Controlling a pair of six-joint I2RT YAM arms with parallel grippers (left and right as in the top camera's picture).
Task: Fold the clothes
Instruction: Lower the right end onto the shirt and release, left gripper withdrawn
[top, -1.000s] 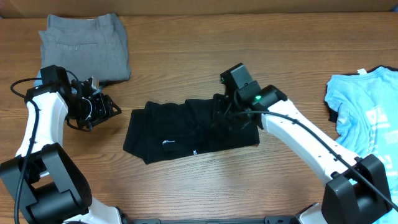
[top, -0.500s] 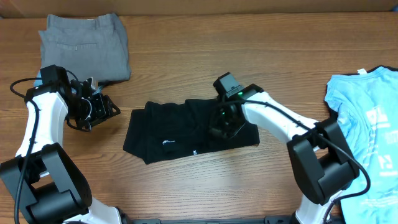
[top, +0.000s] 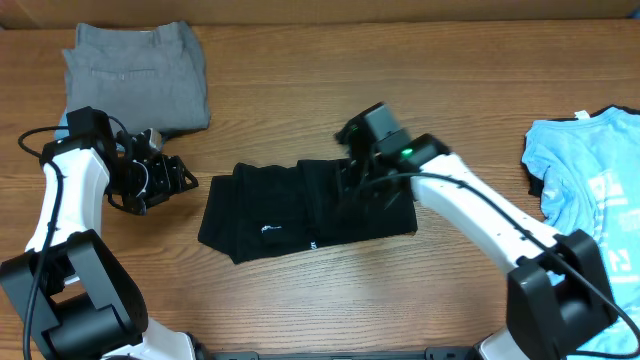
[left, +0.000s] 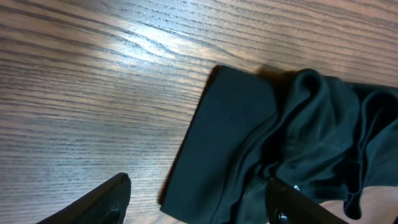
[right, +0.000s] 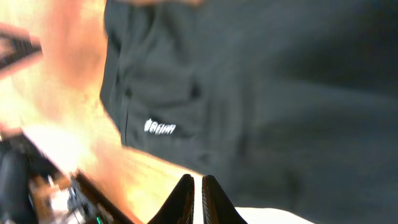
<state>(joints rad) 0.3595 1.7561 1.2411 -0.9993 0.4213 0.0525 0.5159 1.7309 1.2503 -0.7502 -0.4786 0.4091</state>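
Observation:
The black T-shirt (top: 290, 210) lies folded into a wide band in the middle of the table, a small white label on its front. It fills the right wrist view (right: 261, 93), and its left end shows in the left wrist view (left: 249, 143). My right gripper (top: 352, 178) is over the shirt's right half; its fingers (right: 196, 186) are shut and hold nothing. My left gripper (top: 172, 177) is open and empty, to the left of the shirt; its fingers (left: 199, 193) frame the shirt's left edge. The light blue printed T-shirt (top: 590, 200) lies at the right edge.
Folded grey trousers (top: 135, 72) lie at the back left of the wooden table (top: 300, 90), just behind my left arm.
My right arm has swung over the black shirt, in toward its middle and then back up and right. The left arm has hardly moved. The shirt's right part looks flatter.

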